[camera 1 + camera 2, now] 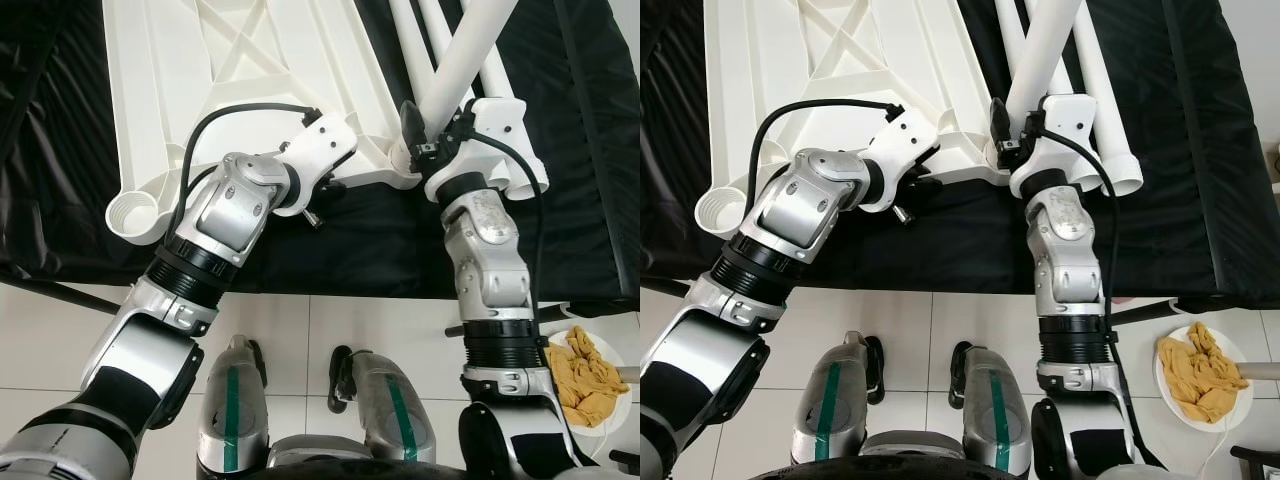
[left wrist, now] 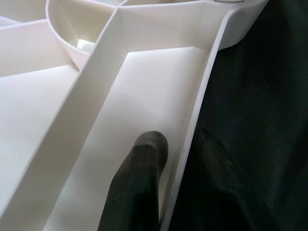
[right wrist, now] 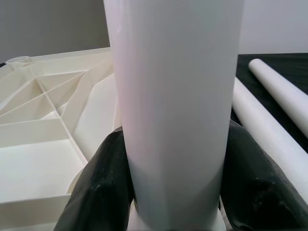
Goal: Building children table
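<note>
Gripping a white table leg (image 3: 175,106) upright at the corner socket, my right gripper (image 3: 175,192) clamps both black fingers around it. My left gripper (image 2: 168,168) pinches the rim of the overturned white tabletop (image 1: 170,100) (lying on a black cloth (image 1: 330,250)).

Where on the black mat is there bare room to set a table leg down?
Free: black mat between the arms, below the tabletop; also the strip right of the loose legs. Crowded: the corner where the right pincer holds a leg.
</note>
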`<state>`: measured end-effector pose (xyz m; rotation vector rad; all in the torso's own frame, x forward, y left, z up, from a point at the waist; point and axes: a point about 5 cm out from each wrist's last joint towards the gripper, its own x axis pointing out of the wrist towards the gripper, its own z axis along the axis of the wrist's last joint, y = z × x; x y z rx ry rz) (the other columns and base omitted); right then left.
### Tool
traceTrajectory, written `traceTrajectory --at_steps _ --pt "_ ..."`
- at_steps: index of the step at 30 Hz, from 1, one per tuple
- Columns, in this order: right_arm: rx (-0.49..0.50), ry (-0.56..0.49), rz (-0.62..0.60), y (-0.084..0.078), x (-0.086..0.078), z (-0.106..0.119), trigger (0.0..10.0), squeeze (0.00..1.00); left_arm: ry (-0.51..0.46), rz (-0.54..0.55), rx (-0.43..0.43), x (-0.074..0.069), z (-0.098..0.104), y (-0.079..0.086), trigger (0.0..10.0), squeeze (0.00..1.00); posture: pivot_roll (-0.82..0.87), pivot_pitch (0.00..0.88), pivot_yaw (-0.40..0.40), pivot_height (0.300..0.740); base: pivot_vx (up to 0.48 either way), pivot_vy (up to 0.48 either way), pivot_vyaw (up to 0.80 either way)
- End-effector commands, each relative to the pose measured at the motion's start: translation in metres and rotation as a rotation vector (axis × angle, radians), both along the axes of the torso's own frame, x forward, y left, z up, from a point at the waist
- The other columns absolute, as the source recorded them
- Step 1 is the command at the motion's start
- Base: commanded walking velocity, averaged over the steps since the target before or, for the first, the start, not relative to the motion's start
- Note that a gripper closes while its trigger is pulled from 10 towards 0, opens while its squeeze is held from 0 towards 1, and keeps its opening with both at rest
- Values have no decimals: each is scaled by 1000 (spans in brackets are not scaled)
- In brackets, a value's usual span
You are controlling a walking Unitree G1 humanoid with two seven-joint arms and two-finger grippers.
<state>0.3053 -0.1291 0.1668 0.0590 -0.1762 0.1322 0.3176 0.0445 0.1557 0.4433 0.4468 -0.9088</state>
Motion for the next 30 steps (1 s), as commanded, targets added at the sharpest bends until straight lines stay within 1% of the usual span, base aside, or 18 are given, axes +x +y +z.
traceTrajectory --at_steps 1,3,5,7,8,13,15,17,20,23,25,26,30 --pt "3 84 0 14 1 -16 10000 0 -46 57 3 1 2 -3 10000 0 78 102 -37 740 0 0 0" --pt "1 100 -52 14 3 -19 10000 0 -46 57 3 1 3 -3 10000 0 77 101 -37 740 0 0 0" --pt "0 131 -166 11 9 -25 10000 0 -49 56 3 1 4 -4 10000 0 76 103 -37 740 0 0 0" --pt "0 131 -166 11 9 -25 10000 0 -49 56 3 1 4 -4 10000 0 76 103 -37 740 0 0 0" --pt "2 153 -225 13 11 -29 10000 0 -50 56 1 1 4 -4 10000 0 81 107 -40 740 0 0 0" --pt "-1 161 -219 18 10 -31 10000 0 -53 59 2 2 5 -3 10000 0 81 108 -41 740 0 0 0" --pt "2 161 -221 16 9 -31 10000 0 -54 63 3 3 5 -3 10000 0 79 109 -41 740 0 0 0" --pt "-1 165 -247 10 9 -31 10000 0 -53 64 2 3 5 -2 10000 0 76 108 -41 740 0 0 0" --pt "-8 169 -268 7 9 -31 10000 0 -54 64 2 3 6 -2 10000 0 74 108 -42 740 0 0 0" --pt "-12 145 -279 7 6 -31 10000 0 -56 63 0 4 6 -3 10000 0 67 107 -41 740 0 0 0" --pt "-2 143 -292 6 5 -32 10000 0 -57 63 -1 4 7 -4 10000 0 67 107 -41 740 0 0 0" --pt "12 150 -319 7 3 -34 10000 0 -59 62 -3 4 7 -4 10000 0 65 108 -40 740 0 0 0" --pt "12 144 -325 10 3 -33 10000 0 -59 61 -4 4 8 -5 10000 0 64 107 -39 740 0 0 0"
